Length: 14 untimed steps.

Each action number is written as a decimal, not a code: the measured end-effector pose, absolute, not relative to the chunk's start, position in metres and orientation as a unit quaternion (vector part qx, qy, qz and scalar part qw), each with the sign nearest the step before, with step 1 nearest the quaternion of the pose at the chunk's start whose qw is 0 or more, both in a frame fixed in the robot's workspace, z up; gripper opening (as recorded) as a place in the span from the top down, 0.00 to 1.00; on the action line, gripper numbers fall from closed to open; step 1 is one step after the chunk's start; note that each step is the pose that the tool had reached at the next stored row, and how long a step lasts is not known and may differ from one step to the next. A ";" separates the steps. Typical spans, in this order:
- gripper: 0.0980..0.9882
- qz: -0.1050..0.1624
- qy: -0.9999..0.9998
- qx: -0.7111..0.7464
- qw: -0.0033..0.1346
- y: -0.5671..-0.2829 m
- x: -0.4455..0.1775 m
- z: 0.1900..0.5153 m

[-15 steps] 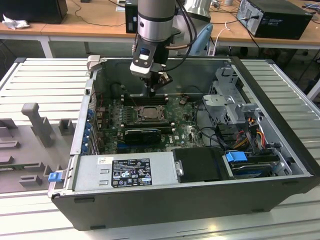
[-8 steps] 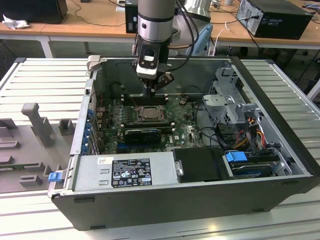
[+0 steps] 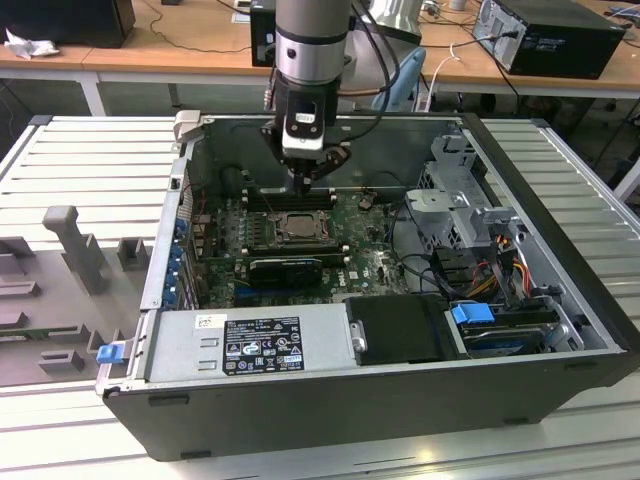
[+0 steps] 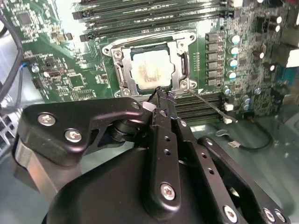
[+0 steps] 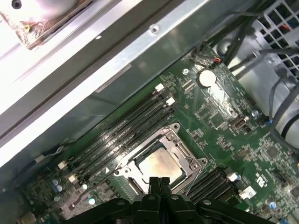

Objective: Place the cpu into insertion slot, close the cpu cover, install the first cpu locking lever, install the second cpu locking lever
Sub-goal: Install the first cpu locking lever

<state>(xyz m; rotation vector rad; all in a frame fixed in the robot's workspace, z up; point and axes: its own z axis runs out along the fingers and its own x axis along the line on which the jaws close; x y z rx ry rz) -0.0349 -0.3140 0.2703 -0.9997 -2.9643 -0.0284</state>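
Open computer case (image 3: 350, 410): gripper (image 4: 160, 93), jaws closed and empty, hangs at the cpu cover (image 4: 174, 65) edge; cpu (image 4: 150, 69) seated beneath.

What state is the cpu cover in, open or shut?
Shut: in the second wrist view the cpu cover lies flat around the cpu.

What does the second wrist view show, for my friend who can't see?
The black tool, its tips together, is at the edge of the silver cpu cover, which lies flat over the tan cpu on a green circuit board.
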 end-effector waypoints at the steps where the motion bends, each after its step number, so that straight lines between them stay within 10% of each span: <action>1: 0.99 -0.009 -0.952 -0.307 0.007 -0.314 -0.035 0.270; 14: 0.99 -0.008 -0.984 -0.177 0.008 -0.314 -0.035 0.269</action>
